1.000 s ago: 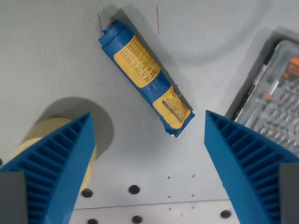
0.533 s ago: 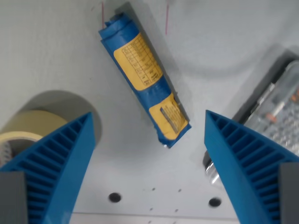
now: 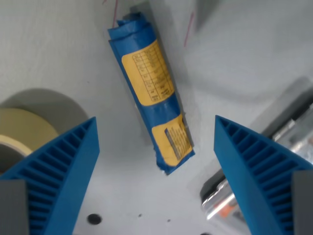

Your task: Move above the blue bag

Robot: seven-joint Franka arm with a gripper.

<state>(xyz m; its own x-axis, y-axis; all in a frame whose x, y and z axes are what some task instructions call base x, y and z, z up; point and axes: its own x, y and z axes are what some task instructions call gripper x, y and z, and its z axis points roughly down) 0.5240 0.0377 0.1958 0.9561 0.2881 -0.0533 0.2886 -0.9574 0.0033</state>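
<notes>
My tool (image 3: 155,161) stood open with the blue bag (image 3: 150,93) lying ahead between its fingers, tilted; centring called for easing forward and matching its slant.

You have the blue bag (image 3: 151,95) lying on the pale table (image 3: 58,54), rolled lengthwise and tilted, with two yellow labels facing the camera. The gripper (image 3: 156,161) hangs above it, jaws spread wide, blue ribbed fingers (image 3: 63,171) clear of the bag on either side. A roll of tape (image 3: 22,134) sits at the wrist view's left; a shiny case (image 3: 274,171), partly blurred, at its right
</notes>
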